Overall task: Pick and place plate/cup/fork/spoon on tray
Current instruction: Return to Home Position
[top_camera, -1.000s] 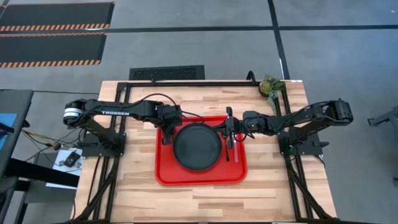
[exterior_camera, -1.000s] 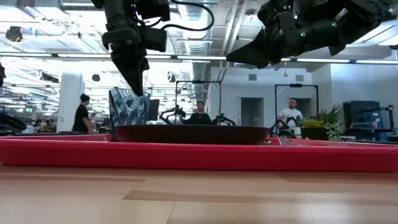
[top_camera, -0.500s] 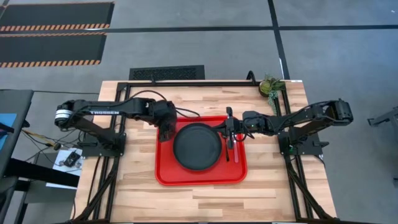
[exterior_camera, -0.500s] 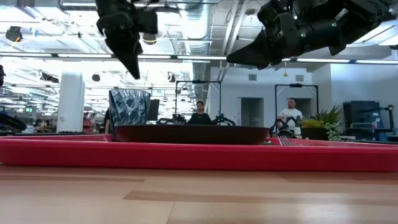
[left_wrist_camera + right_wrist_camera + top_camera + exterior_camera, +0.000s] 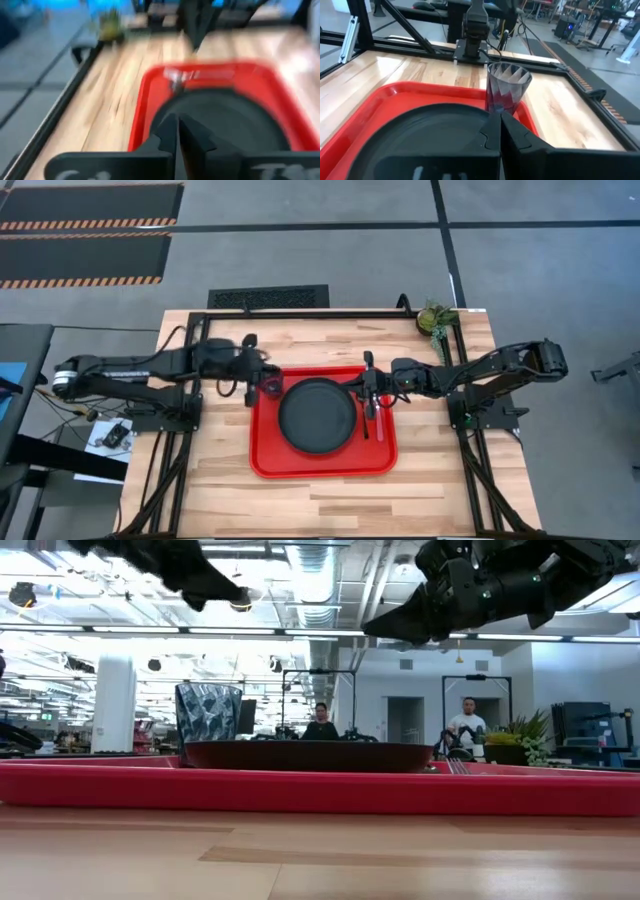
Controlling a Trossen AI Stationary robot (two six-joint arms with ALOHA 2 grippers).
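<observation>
From above, the red tray (image 5: 268, 461) lay in the middle of the wooden table (image 5: 430, 480), with the black plate (image 5: 318, 416) resting inside it. The cup (image 5: 269, 388) stood on the tray at the corner nearest the left arm, just beside the plate. The left gripper (image 5: 256, 372) hung near that corner, close to the cup. The right gripper (image 5: 369, 392) hovered over the other side of the tray, above the pink fork (image 5: 380, 423) and the black spoon (image 5: 366, 424), which lay side by side between the plate and the tray's rim. A small potted plant (image 5: 435, 318) sat at a table corner.

At table level, the cup (image 5: 208, 711) stood upright on the tray (image 5: 320, 790), and the plate (image 5: 310, 755) sat low beside it. The left gripper (image 5: 222, 588) was high up, well clear of the cup. The right gripper (image 5: 380, 630) also hung above the tray. People showed in the room behind.

The left wrist picture was blurred, but the left gripper (image 5: 177, 122) had its fingers pressed together and empty, facing the plate (image 5: 225, 120) and tray (image 5: 145, 100).

In the right wrist view, the right gripper (image 5: 499, 122) also had its fingers pressed together, holding nothing. Beyond it were the plate (image 5: 420, 140), the tray (image 5: 395, 92) and the upright cup (image 5: 507, 87).
</observation>
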